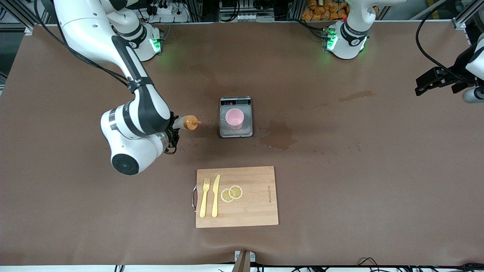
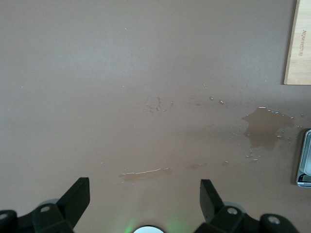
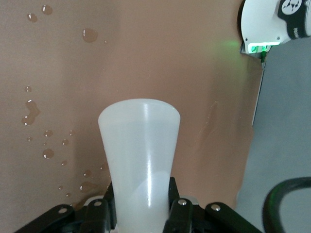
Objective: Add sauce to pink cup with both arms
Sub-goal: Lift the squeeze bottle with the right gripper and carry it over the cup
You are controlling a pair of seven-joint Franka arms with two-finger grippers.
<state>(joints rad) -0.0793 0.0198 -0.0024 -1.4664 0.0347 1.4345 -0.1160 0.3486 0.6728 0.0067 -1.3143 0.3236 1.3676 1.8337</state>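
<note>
The sauce (image 1: 189, 122), a whitish squeeze bottle with an orange cap and nozzle, is held up tipped on its side, its nozzle pointing at the scale. My right gripper (image 1: 174, 127) is shut on its body. In the right wrist view the pale bottle (image 3: 140, 141) fills the space between the right gripper's (image 3: 141, 191) fingers. The pink cup (image 1: 234, 118) stands upright on the grey scale (image 1: 246, 132), a short gap from the nozzle tip. My left gripper (image 1: 421, 86) waits open over the left arm's end of the table, nothing between the fingers of the left gripper (image 2: 144, 187).
A wooden cutting board (image 1: 257, 200) lies nearer the front camera than the scale, carrying a yellow fork (image 1: 204, 198), a knife (image 1: 216, 196) and lemon slices (image 1: 231, 193). A wet patch (image 1: 279, 136) darkens the table beside the scale; the same puddle (image 2: 265, 126) shows below the left wrist, and droplets (image 3: 36, 116) show below both wrists.
</note>
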